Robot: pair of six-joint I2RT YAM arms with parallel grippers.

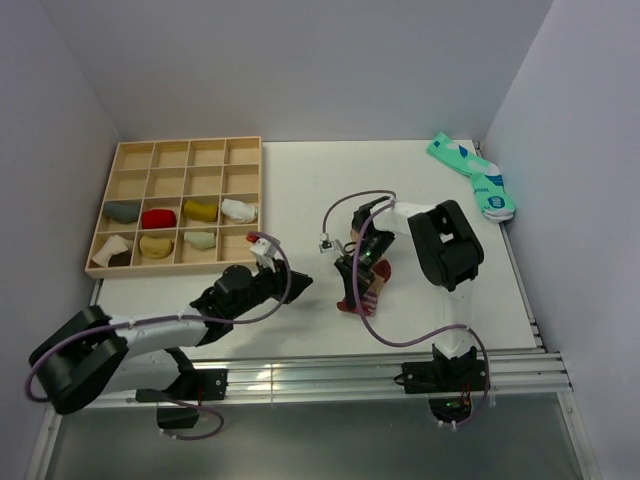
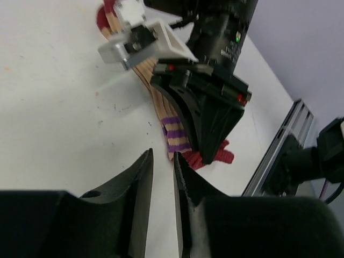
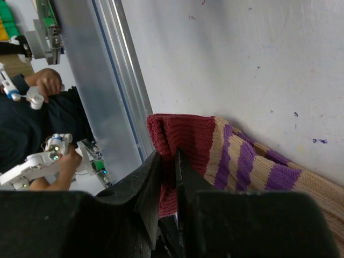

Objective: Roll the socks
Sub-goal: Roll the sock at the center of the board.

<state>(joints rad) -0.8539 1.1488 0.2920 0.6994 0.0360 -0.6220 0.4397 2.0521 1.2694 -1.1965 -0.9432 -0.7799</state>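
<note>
A tan sock [image 1: 368,285] with a maroon cuff and purple stripes lies on the white table in front of the right arm. It also shows in the left wrist view [image 2: 177,134] and the right wrist view [image 3: 242,161]. My right gripper [image 1: 350,300] [image 3: 167,161] is shut on its maroon cuff at the near end. My left gripper [image 1: 300,283] [image 2: 163,161] is just left of the sock, empty, with its jaws almost together. The right gripper's black fingers [image 2: 207,134] stand over the cuff. No loose pale olive-green sock is in view.
A wooden compartment tray [image 1: 175,150] at the back left holds several rolled socks, one of them pale green [image 1: 200,240]. A teal and white sock pair [image 1: 475,180] lies at the back right. Aluminium rails [image 1: 330,375] run along the near table edge.
</note>
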